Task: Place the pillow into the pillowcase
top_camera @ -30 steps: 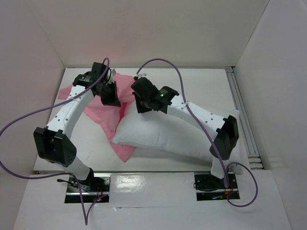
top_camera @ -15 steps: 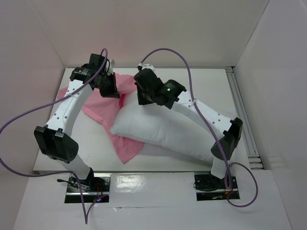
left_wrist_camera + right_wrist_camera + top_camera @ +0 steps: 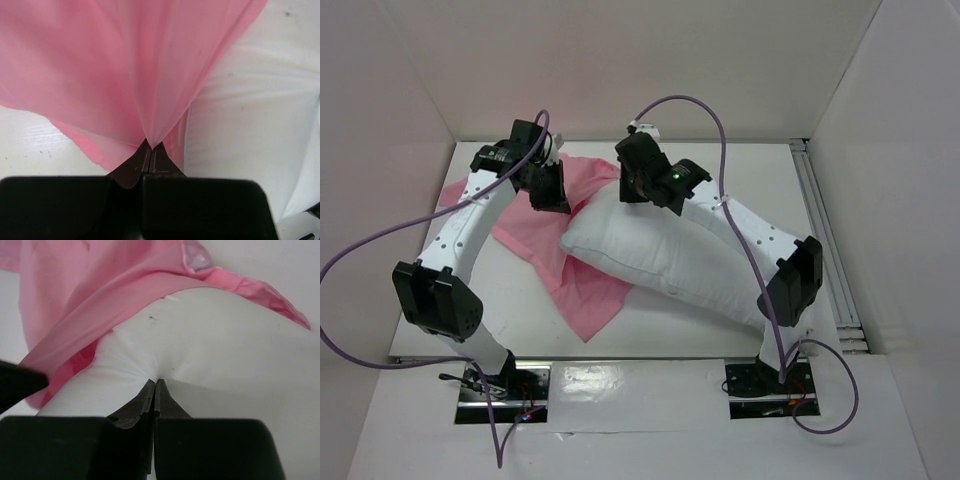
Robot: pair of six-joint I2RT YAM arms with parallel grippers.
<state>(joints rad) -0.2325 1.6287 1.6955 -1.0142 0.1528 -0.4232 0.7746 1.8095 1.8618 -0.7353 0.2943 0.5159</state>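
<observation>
The white pillow (image 3: 660,262) lies slantwise across the table, its far left end lifted towards the pink pillowcase (image 3: 542,245). My right gripper (image 3: 632,192) is shut on the pillow's far edge; in the right wrist view (image 3: 155,381) the white cloth (image 3: 200,335) bunches at the fingertips under the pink hem (image 3: 90,315). My left gripper (image 3: 552,200) is shut on the pillowcase; in the left wrist view (image 3: 151,145) the pink fabric (image 3: 120,65) fans upward from the tips, with the pillow (image 3: 250,125) to the right.
The pillowcase spreads flat over the left of the white table (image 3: 720,160), one corner near the front (image 3: 588,325). White walls enclose the table; a rail (image 3: 825,230) runs along the right edge. Purple cables arc over both arms.
My right gripper has carried the pillow's end away from me and slightly to the right, into the pillowcase's edge. My left gripper has stayed near the far left, holding the pink fabric.
</observation>
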